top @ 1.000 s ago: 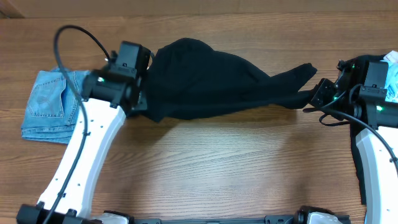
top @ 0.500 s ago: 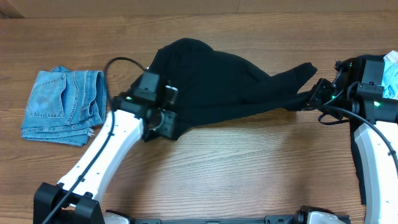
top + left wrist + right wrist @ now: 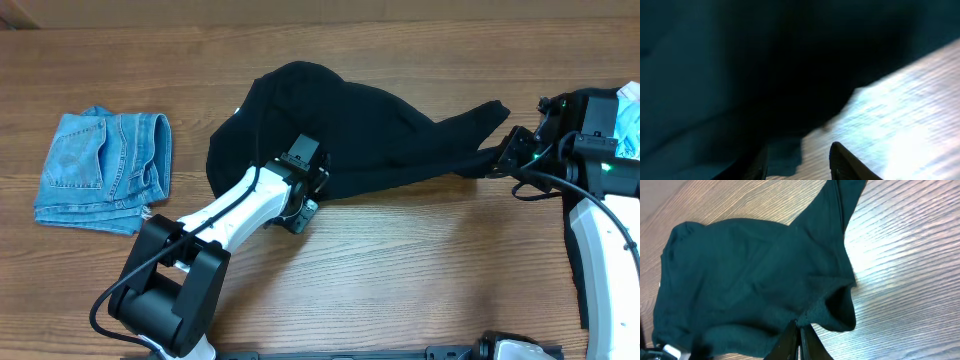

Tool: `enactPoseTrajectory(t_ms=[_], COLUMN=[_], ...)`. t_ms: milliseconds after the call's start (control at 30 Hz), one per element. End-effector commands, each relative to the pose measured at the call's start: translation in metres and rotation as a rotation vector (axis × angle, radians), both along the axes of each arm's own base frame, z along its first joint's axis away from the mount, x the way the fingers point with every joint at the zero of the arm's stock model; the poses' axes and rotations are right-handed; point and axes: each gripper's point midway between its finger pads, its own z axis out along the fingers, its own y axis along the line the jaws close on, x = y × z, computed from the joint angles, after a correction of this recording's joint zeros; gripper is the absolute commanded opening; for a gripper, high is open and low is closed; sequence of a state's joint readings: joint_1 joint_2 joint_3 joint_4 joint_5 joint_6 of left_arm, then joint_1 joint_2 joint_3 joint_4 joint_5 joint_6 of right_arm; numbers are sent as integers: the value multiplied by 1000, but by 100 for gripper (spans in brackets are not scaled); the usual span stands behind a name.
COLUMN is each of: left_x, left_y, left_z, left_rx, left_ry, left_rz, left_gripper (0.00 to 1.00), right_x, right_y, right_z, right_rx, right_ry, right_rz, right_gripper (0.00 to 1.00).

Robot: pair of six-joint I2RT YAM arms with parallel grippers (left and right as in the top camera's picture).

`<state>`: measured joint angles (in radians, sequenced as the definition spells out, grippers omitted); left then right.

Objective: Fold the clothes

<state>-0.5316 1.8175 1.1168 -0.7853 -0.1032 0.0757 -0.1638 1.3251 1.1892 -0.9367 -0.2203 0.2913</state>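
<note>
Centrally: black garment [image 3: 360,130] lies bunched at the far middle of the counter [image 3: 400,270] | right claw [image 3: 799,330] pinched tight on its right-hand end | left claw [image 3: 799,157] parted at its near edge, gripping nothing | folded jeans [image 3: 105,170] well apart, leftward.

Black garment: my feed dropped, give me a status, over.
Left gripper open, at edge of black garment. Right gripper shut on its far end. Garment bunched, not yet folded. Jeans lie apart, left side.

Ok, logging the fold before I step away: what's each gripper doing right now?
Left gripper: open, at the black garment's edge.
Right gripper: closed on the black garment's corner.
</note>
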Motion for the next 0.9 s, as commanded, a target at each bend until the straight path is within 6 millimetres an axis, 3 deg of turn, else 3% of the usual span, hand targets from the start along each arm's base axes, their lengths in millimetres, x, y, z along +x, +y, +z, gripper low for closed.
enactPoseTrajectory(t_ms=[0, 267, 333, 400, 467, 533, 600, 633, 667, 700, 867], left_x=[8, -18, -17, -16, -10, 9, 28, 41, 47, 54, 58], left_y=[13, 19, 19, 19, 20, 29, 40, 46, 50, 60, 96], left_z=[-1, -27, -27, -26, -14, 18, 67, 108, 131, 169, 327], left_rx=[79, 80, 79, 77, 90, 152, 192, 183, 171, 158, 88], left_ry=[-52, 35, 34, 28, 12, -67, -151, -216, -253, -326, -705], left_rz=[50, 73, 80, 102, 153, 245, 326, 377, 402, 450, 553], left_gripper=[42, 25, 19, 5, 4, 4, 4, 4, 4, 4, 4], right_x=[3, 4, 4, 6, 7, 9, 10, 11, 10, 9, -1], right_y=[-4, -4, -5, -5, -5, -5, -6, -6, -6, -5, -4], right_z=[6, 6, 7, 7, 8, 10, 11, 14, 17, 24, 70], right_rx=[-14, -15, -15, -16, -17, -19, -24, -43, -63, -76, -90], right_ry=[-18, -19, -24, -29, -34, -44, -56, -68, -77, -88, -184], right_rz=[-8, -8, -8, -8, -8, -8, -4, 23, 50, 65, 53], right_gripper=[4, 4, 4, 4, 4, 4, 4, 4, 4, 4, 4])
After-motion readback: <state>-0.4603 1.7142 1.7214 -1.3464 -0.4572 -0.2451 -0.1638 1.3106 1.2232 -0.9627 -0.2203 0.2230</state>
